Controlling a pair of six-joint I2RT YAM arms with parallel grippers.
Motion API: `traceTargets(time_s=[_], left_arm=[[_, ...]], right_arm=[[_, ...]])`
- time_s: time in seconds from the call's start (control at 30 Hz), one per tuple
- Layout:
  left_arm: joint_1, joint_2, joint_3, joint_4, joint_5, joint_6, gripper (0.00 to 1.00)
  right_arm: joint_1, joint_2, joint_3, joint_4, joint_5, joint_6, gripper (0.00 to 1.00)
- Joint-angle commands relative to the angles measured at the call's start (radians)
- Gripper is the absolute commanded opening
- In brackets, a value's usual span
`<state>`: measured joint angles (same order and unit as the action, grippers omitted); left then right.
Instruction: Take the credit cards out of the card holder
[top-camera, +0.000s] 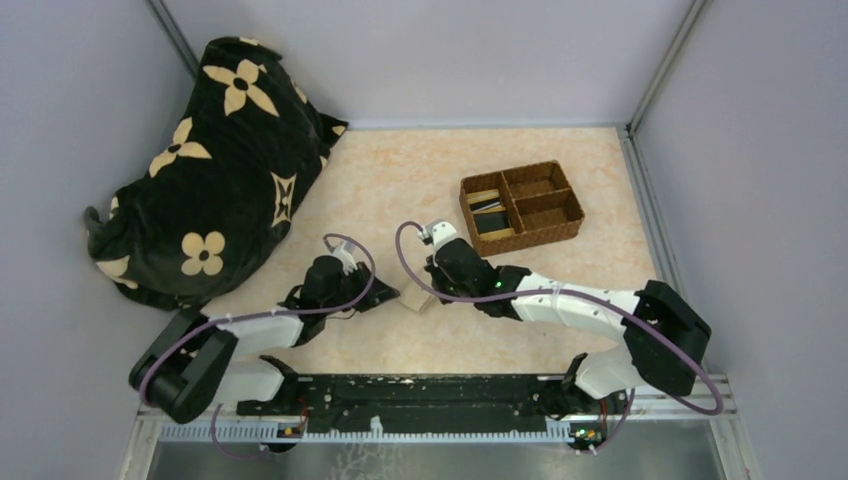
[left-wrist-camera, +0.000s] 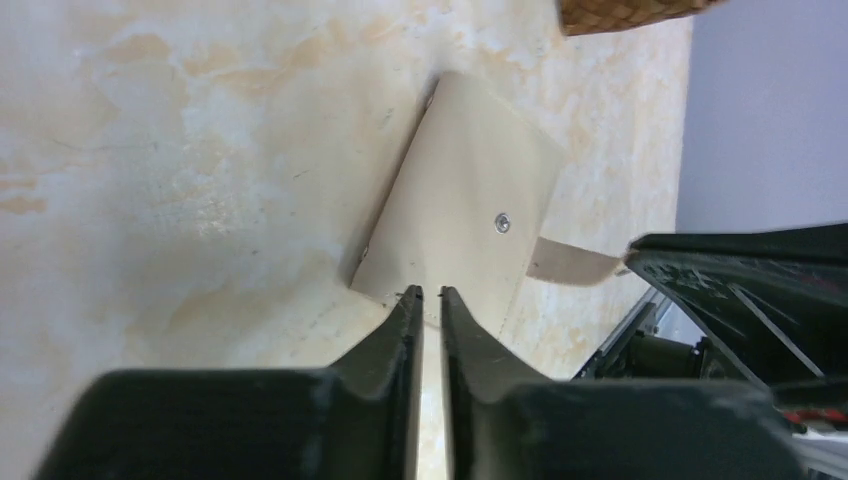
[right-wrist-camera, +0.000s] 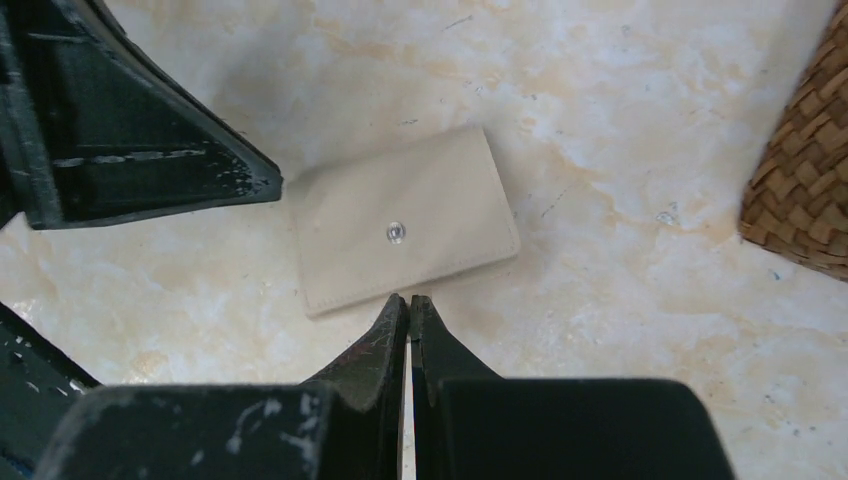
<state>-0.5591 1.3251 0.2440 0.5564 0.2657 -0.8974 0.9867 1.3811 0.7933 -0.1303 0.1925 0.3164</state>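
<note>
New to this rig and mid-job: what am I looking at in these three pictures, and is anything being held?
A left robot arm and a right robot arm are bolted at the table's near edge, each ending in a two-finger end effector. The wide picture looks down from above and behind them. The other two come from wrist cameras. The dark prongs at the bottom of each are the left end effector and the right end effector. On the marbled beige tabletop lies the closed cream-beige folding card holder, metal snap facing up, between them. Beyond it sits a brown woven compartment tray, and far left a black plush bundle patterned with beige flowers. Both end effectors look shut, tips at the holder's edges, and the right one is holding up the holder's strap.
</note>
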Motion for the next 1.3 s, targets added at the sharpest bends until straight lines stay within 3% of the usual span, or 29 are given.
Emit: traceTargets(time_s=[0.0,0.17,0.63,0.87,1.27], left_arm=[[0.001,-0.191,0.023,-0.203,-0.036,0.052,0.24],[0.002,-0.336,0.103,-0.386,-0.073,0.12,0.39],[0.002,-0.388,0.09,-0.421,-0.046,0.116,0.38],[0.001,-0.43,0.108,-0.469,-0.065,0.118,0.38],[-0.004,-0.319,0.12,-0.376,-0.002,0.091,0.36]], right_arm=[[-0.008,-0.071,0.06,-0.009,0.044,-0.033,0.0],[-0.009,-0.079,0.083,-0.011,0.03,-0.03,0.0],[-0.009,-0.047,0.227,-0.082,0.053,-0.07,0.0],[-0.009,-0.119,0.068,-0.063,0.039,0.002,0.0],[-0.011,-0.324,-0.138,-0.167,0.12,0.096,0.0]])
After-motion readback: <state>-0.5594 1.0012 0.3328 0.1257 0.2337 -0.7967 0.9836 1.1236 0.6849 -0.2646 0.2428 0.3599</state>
